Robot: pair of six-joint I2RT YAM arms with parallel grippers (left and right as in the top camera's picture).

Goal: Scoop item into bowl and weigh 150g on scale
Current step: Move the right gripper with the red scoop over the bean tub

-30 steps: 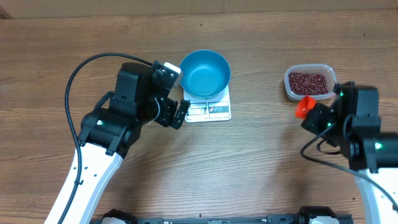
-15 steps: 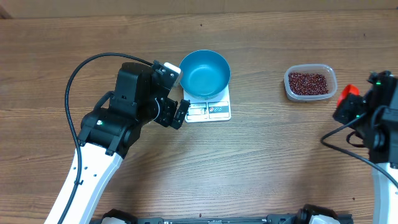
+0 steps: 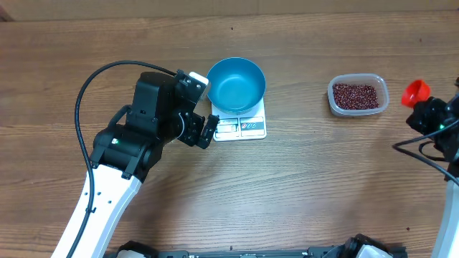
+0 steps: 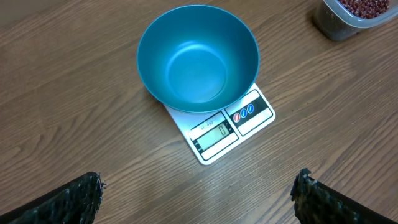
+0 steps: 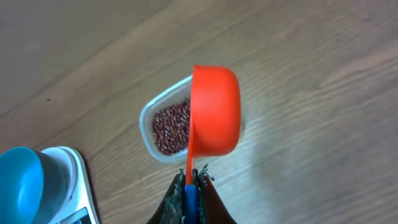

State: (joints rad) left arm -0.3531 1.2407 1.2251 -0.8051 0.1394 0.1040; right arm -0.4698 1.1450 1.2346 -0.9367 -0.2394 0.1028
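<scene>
Wood surface: brown wood-grain table fills every view; room not visible.
Bowl: round light-blue bowl on small white rectangular scale, 12 o'clock of centre.
Beans: tiny dark-red beans in clear plastic tub, 2 o'clock.
Left gripper: spread wide, holding nothing, 9 o'clock of scale.
Right gripper: clamped on orange-red scoop, 3 o'clock of tub.
</scene>
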